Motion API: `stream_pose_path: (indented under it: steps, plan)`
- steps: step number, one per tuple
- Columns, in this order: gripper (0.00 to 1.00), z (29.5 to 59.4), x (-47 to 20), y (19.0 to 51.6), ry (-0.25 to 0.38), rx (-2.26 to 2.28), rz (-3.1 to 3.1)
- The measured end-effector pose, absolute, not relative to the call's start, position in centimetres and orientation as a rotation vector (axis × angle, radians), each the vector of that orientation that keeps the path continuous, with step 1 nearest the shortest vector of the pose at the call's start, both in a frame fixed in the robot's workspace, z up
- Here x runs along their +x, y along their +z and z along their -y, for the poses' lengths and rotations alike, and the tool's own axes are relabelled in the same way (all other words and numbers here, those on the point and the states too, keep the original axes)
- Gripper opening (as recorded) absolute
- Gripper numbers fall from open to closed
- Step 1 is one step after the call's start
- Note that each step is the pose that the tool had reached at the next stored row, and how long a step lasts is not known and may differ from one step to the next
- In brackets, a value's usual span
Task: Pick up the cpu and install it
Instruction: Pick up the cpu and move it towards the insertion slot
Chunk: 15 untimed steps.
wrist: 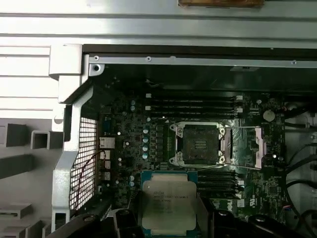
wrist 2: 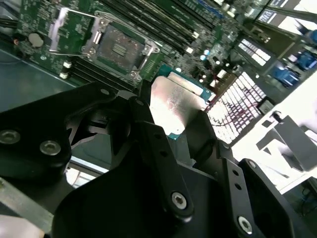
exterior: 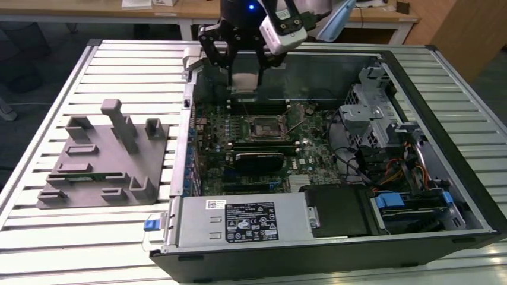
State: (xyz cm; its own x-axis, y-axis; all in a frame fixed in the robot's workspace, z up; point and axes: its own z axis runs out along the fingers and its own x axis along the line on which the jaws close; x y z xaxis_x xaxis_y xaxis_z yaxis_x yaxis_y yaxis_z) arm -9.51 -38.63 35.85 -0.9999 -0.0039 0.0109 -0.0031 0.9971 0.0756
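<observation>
A slatted metal tabletop [exterior: 47,237] carries an open computer case [exterior: 333,255], which fills the half toward the exterior view's right edge. A grey moulded tray [exterior: 95,172] with upright posts lies near the edge at the exterior view's left, just beside the case wall. Inside the case, a power supply [exterior: 237,222] sits along the near side and bears a white label with dark print. Drive bays and bundled cables [exterior: 388,154] crowd the side toward the exterior view's right. The green motherboard [exterior: 317,148] lies flat in the middle. The gripper [exterior: 244,74] hangs above the board toward the tabletop's far edge, its black fingers [wrist 2: 148,134] narrowed onto the cpu [exterior: 244,83], one on each side. The socket [wrist: 198,144] is bare, its metal cover swung open to one side, as both wrist views show. The cpu is in the air, apart from the socket and not seated. The first wrist view shows lines of print on the chip's [wrist: 168,203] silver top; in the second wrist view that top [wrist 2: 173,106] shines pale, with a green rim.
</observation>
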Motion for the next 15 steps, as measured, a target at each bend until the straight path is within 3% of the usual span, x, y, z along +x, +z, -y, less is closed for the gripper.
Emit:
stream_pose_path:
  steps: [15]
  plan:
    - [0.53,37.9,-5.5,35.4,-0.118,0.006,3.128]
